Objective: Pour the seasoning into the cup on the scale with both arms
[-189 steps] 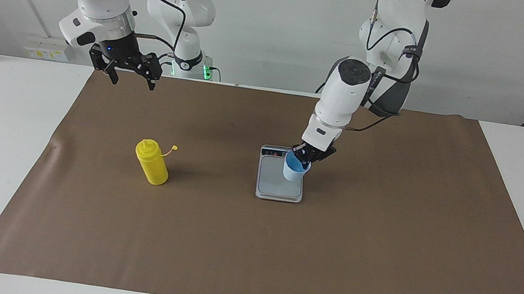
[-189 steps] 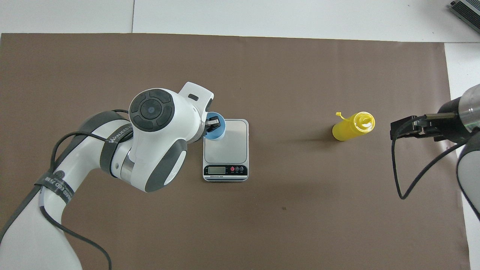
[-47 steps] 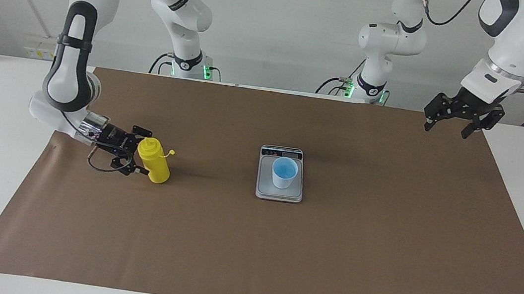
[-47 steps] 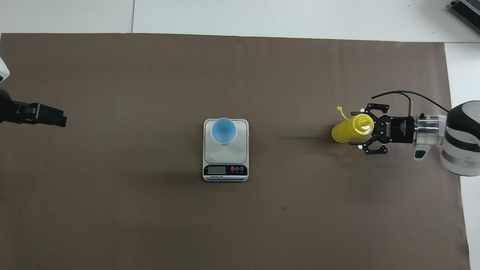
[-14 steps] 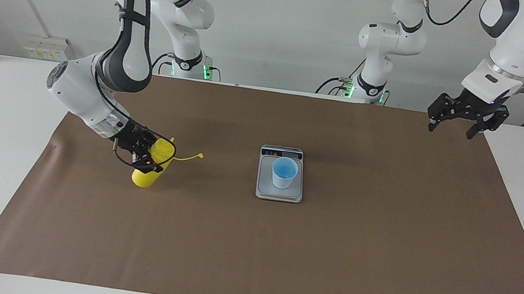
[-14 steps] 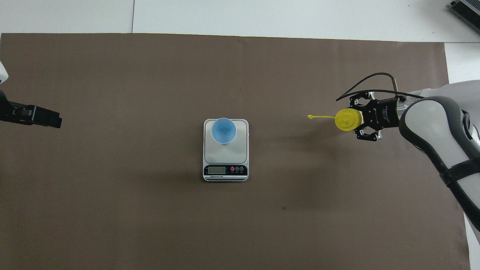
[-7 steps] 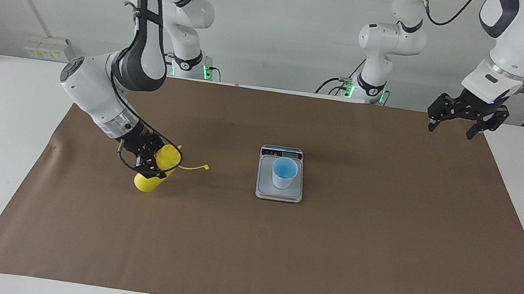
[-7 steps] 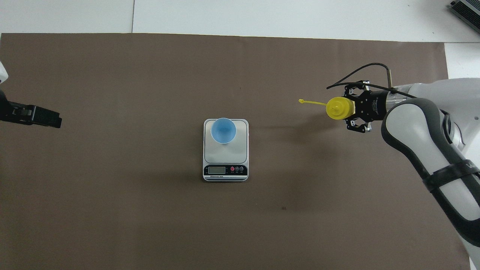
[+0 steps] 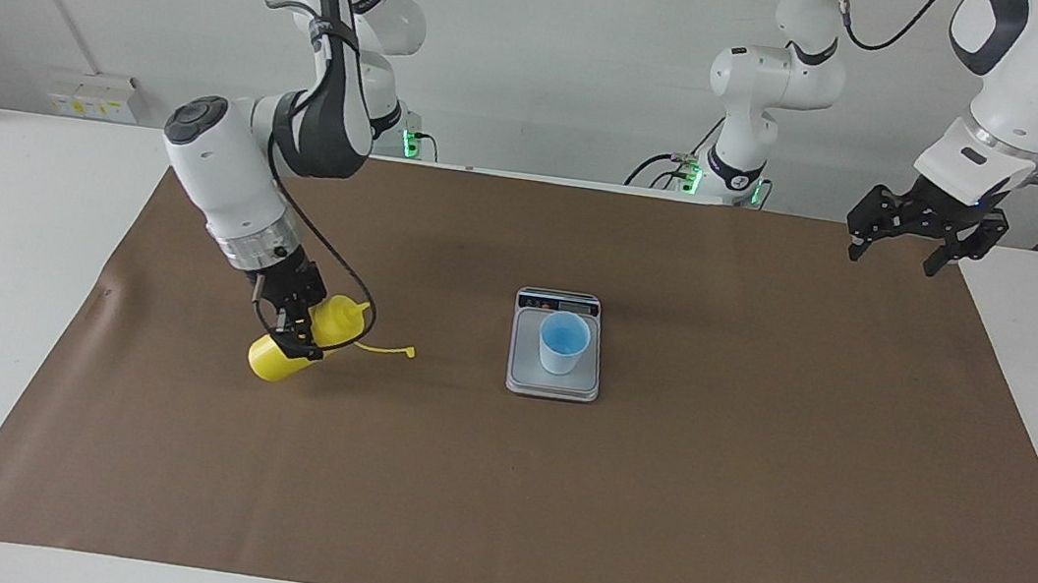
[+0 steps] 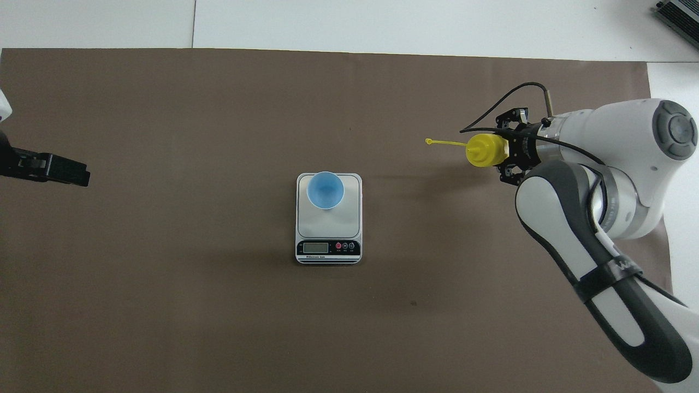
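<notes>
Facing view – brown mat, right gripper clamped on the seasoning bottle, lifted and tilted over the mat toward the right arm's end.
Scale sits mid-mat with the cup upright on it – left gripper waits, fingers spread, over the mat's corner.

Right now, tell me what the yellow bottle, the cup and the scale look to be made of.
Yellow bottle, held tilted by the right gripper: probably soft plastic, uniform matte yellow with a thin tethered cap.
Cup: likely plastic or coated paper, pale blue outside, brighter blue inside; which one is unclear.
Scale: brushed-metal-looking plate, dull grey sheen, with a dark glossy display strip.
</notes>
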Robot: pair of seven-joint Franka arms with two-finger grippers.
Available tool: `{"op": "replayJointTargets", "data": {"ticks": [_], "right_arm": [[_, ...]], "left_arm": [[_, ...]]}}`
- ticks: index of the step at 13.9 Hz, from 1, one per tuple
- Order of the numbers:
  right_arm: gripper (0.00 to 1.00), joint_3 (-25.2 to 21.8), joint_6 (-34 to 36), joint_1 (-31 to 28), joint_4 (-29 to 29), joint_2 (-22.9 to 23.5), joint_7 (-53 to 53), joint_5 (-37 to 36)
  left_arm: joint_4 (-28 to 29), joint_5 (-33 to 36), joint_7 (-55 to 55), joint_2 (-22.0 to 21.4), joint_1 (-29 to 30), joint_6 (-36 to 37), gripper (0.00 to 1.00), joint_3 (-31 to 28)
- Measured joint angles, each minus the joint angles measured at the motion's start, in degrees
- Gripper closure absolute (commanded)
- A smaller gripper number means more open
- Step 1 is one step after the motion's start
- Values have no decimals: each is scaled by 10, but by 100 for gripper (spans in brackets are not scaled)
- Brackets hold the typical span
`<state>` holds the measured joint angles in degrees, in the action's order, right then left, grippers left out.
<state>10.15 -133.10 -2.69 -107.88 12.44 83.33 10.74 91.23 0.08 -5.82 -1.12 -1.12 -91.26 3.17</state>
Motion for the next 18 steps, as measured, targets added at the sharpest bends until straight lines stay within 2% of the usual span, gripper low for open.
{"op": "replayJointTargets", "data": {"ticks": [4,8,14,18], "right_arm": [[100,1,17,93,49,8,155,-129],[100,2,49,158,113,46,207,-216],[100,1,77,233,140,101,295,-392],[100,1,96,261,143,124,352,-477]], "left_arm": [[0,0,0,0,0,0,0,0],[0,0,0,0,0,0,0,0],[0,0,0,0,0,0,0,0],[0,0,0,0,0,0,0,0]]}}
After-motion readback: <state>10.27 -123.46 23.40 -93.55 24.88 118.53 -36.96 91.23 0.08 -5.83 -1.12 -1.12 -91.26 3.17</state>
